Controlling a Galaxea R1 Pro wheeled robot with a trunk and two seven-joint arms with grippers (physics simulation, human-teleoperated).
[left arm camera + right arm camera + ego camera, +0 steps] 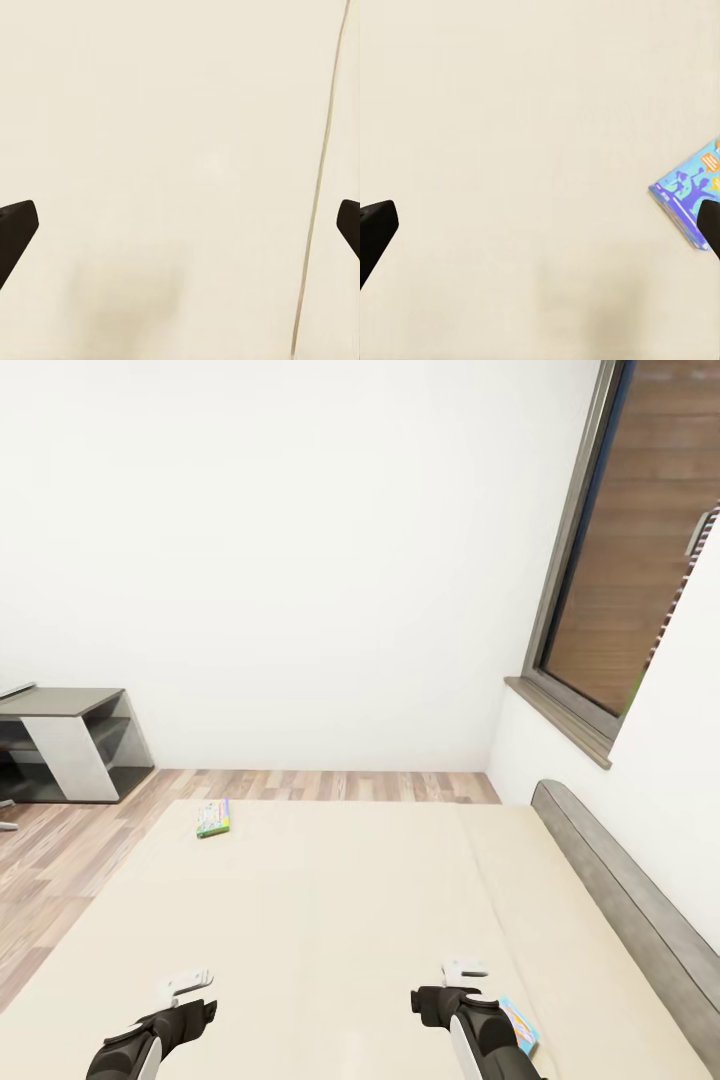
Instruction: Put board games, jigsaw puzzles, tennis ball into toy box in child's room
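The bed's beige mattress (350,920) lies below both arms. One board game, a flat green-edged box (213,818), rests near the mattress's far left edge. A small blue board game (522,1025) lies at the near right, partly behind my right arm. My right gripper (463,968) hovers open just left of it, and the right wrist view has the blue box (688,196) beside one dark fingertip (375,229). My left gripper (185,986) is open over bare mattress (180,150), nothing between its fingertips (16,225). The toy box, table, jigsaw puzzles and tennis ball are out of view.
A grey headboard (620,890) runs along the bed's right side under a dark-framed window (620,560). A low dark grey unit with a white panel (70,745) stands at the far left on the wood-plank floor (60,850). A white wall closes the far side.
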